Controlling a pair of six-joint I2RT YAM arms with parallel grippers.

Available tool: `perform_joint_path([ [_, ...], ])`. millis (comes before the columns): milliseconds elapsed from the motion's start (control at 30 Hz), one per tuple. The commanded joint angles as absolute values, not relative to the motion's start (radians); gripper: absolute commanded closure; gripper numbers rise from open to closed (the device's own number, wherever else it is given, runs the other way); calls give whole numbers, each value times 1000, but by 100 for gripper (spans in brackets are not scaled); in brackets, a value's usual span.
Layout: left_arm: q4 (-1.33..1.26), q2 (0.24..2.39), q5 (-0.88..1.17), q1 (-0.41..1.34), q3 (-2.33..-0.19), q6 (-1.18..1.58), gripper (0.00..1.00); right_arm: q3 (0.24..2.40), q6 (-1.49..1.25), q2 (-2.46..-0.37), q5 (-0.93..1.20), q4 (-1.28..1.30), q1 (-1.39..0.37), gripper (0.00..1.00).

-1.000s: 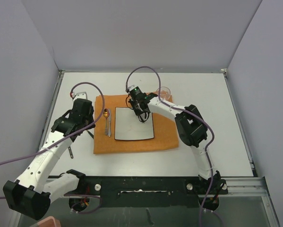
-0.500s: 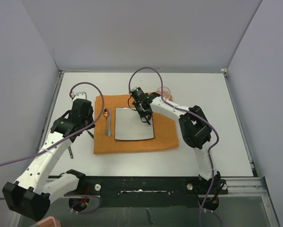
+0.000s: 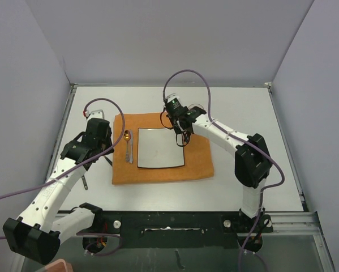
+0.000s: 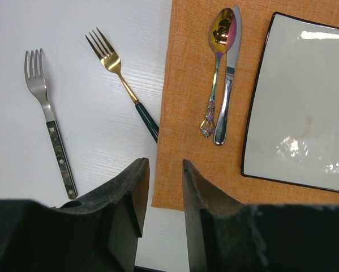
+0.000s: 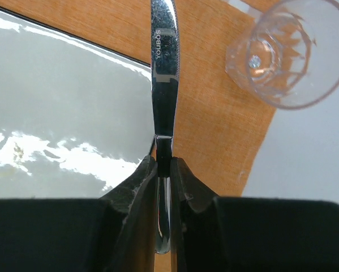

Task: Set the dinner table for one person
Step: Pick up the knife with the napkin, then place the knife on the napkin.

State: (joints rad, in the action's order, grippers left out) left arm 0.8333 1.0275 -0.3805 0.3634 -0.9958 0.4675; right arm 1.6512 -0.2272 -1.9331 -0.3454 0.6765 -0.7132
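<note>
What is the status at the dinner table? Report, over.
Right tool shut on knife at plate's right edge. Left tool open, empty. Dinner table: silver fork, gold fork left of mat. Glass near knife.

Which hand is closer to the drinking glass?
Right. The right hand holds a knife just beside the glass, by the plate; the left hand hangs at the opposite edge of the mat.

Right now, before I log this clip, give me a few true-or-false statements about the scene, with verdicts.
The right gripper is shut on a knife. True.
Both forks lie on the plate. False: the silver fork and gold fork lie on the table beside the orange mat.
The left gripper holds a spoon. False: the left gripper is open and empty; the spoon lies on the mat.
A glass stands at the mat's corner. True.
</note>
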Motion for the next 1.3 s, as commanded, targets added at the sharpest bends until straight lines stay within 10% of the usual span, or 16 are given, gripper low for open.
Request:
perform_joint_path([
  [0, 785, 1007, -370, 356, -1027, 477, 71, 1580, -311, -1821, -486, 709, -694, 100],
  [1267, 837, 979, -402, 358, -1079, 486, 71, 1346, -573, -1847, -514, 742, -653, 100],
])
